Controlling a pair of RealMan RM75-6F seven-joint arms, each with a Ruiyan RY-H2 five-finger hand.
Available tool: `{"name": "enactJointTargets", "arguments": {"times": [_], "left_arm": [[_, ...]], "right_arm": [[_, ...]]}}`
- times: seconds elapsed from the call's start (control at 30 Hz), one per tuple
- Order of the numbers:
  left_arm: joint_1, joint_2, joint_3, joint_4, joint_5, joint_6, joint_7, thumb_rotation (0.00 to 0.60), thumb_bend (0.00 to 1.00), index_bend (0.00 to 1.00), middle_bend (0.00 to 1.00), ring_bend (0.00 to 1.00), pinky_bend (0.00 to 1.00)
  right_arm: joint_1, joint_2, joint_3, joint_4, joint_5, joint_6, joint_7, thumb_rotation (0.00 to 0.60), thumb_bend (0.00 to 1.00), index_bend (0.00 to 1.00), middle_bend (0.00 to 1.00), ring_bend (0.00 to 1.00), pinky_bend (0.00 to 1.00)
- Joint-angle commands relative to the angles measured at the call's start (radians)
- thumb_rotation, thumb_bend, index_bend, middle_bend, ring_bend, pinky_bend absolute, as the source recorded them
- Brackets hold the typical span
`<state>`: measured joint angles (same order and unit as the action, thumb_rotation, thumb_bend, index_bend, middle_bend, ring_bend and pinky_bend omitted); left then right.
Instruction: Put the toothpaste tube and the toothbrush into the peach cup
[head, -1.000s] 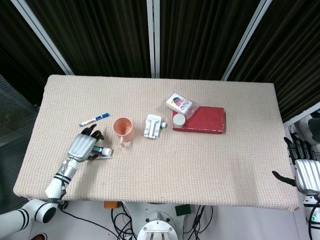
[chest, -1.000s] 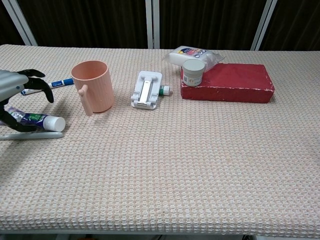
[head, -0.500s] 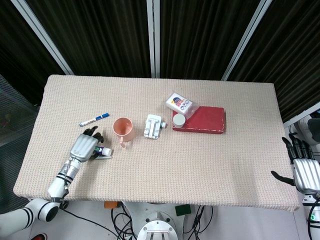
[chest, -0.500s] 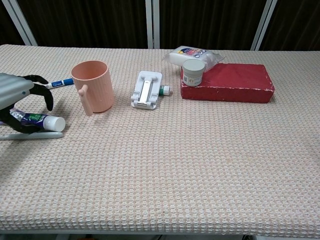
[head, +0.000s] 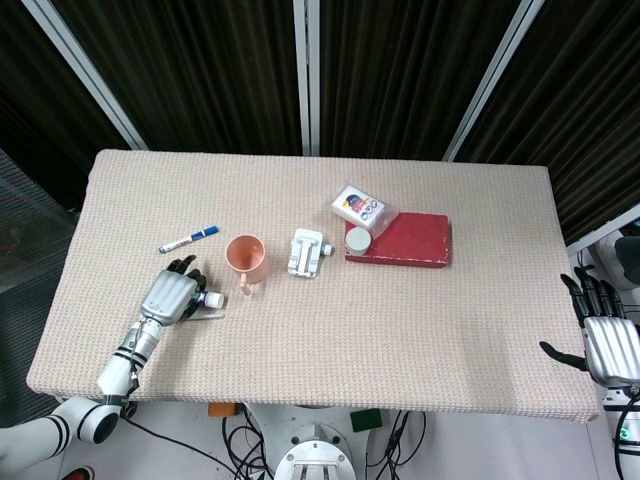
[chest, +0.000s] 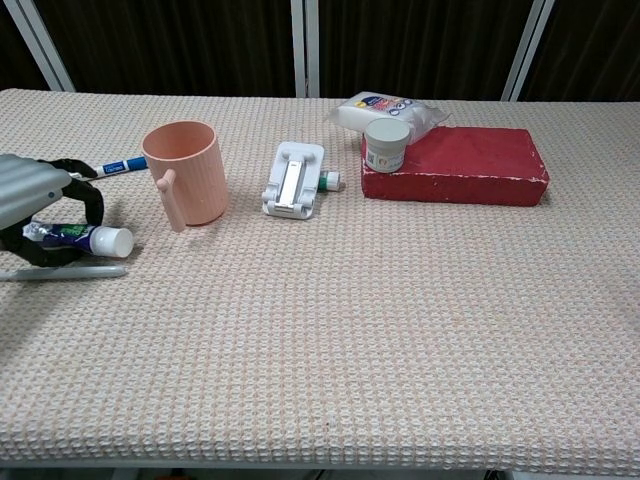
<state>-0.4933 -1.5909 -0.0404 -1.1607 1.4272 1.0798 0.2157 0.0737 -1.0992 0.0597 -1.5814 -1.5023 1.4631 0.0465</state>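
Taking the peach cup (chest: 186, 170) as our landmark, we start nearest the robot and work outward. Our right hand (head: 607, 338) hangs off the near right edge of the table (head: 420, 340), well apart from the cup, fingers spread and holding nothing. Our left hand (chest: 40, 205) sits near the cup on its left, a little closer to us, with its fingers curled over the toothpaste tube (chest: 85, 238). The tube's white cap pokes out toward the cup, and it seems to sit slightly off the cloth, so we judge the hand has it grasped, though the thumb side is partly hidden. The toothbrush (chest: 70, 271) lies flat on the table just in front of the hand, pale and thin, touching no fingers that we can make out.

The cup itself stands upright, handle toward us, and we see nothing sticking out of it. So, as we read it, neither item is in yet: the tube is in hand but still to be carried over and dropped in, and the toothbrush is still to be picked up.

Behind the hand, left of the cup, lies a blue-tipped marker (chest: 118, 166). To the cup's right is a white holder (chest: 294, 180), then a white jar (chest: 386, 146) on top of a red box (chest: 462, 167), with a wipes packet (chest: 382, 109) farthest back.
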Motion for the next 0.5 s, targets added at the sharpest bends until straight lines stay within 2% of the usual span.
{"name": "enactJointTargets", "arguments": {"times": [0.03,0.3,0.5], "left_arm": [[0.001,-0.001,-0.003,-0.002,0.001,0.007,-0.005,0.6,0.31,0.51,0.43,0.13,0.24],[0.01,-0.001,-0.013,-0.004,0.01,0.049,-0.055,0.6,0.38,0.58,0.49,0.18,0.28],[0.028,0.026,-0.055,-0.02,0.018,0.129,-0.232,0.6,0.39,0.59,0.5,0.2,0.29]], "right_arm": [[0.0,0.0,0.0,-0.001,0.001,0.0,0.0,0.6,0.19,0.0,0.0,0.0,0.0],[-0.002,0.001,0.0,0.001,0.007,-0.002,0.007,0.6,0.19,0.0,0.0,0.0,0.0],[-0.006,0.001,0.003,0.009,0.009,0.007,0.025,0.6,0.2,0.0,0.0,0.0,0.0]]}}
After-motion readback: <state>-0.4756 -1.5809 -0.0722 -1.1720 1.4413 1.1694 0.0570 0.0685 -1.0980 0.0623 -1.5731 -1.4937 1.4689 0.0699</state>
